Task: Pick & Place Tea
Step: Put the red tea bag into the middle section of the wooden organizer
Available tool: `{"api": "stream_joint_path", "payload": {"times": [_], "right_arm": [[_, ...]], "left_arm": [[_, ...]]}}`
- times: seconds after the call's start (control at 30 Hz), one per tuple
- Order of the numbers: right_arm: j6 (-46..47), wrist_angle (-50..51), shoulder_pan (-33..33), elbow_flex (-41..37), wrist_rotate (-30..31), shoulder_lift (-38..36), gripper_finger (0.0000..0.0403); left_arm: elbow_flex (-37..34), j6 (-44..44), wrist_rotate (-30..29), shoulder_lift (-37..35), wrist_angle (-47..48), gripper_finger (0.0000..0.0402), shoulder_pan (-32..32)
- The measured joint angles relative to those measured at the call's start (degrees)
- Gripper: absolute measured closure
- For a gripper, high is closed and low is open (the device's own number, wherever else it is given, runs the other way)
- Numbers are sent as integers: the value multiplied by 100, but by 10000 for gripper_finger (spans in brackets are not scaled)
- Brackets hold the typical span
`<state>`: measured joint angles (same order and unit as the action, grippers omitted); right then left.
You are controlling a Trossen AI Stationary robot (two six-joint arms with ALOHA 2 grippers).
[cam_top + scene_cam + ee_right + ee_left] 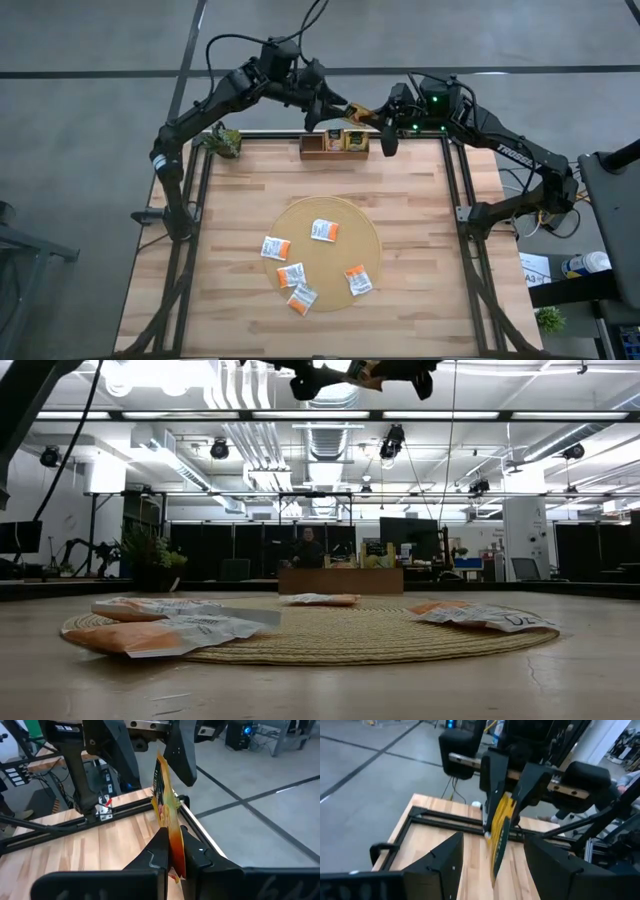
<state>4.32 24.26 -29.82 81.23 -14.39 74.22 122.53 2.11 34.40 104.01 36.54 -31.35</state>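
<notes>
A dark green and yellow tea sachet (358,110) hangs in the air above the table's far edge, over the wooden tray (312,147). My right gripper (173,832) is shut on it. My left gripper (492,841) faces it from the table's left side and is open. Its two fingers (445,865) stand on either side of the sachet's free end without touching it. Several white and orange tea sachets (324,230) lie flat on the round tan mat (340,212) in the middle of the table. My right gripper pinches the sachet's orange end (170,820) between its two fingers. The fingers come nearly level from the table's right side. The sachet stands on edge and is lifted clear, and its dark green end (161,775) reaches out between my left gripper's fingers.
The wooden tray holds sachets in its right compartments (353,140). A small green plant (222,140) sits at the table's far left corner. A black frame (455,200) runs along the table's edges. In the low view a person (308,548) stands in the room beyond the table.
</notes>
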Motion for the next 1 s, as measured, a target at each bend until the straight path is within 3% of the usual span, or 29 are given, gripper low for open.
{"api": "stream_joint_path", "payload": {"times": [0.63, 0.83, 1.0], "right_arm": [[107, -249, 4, 0, -95, 0, 387], [127, -209, 4, -2, -105, 0, 385], [123, -193, 4, -2, -105, 0, 382]], "left_arm": [[-365, 145, 18, 7, -653, 208, 127], [-373, 142, 40, 7, -654, 253, 125], [-375, 140, 38, 7, -654, 329, 125]]}}
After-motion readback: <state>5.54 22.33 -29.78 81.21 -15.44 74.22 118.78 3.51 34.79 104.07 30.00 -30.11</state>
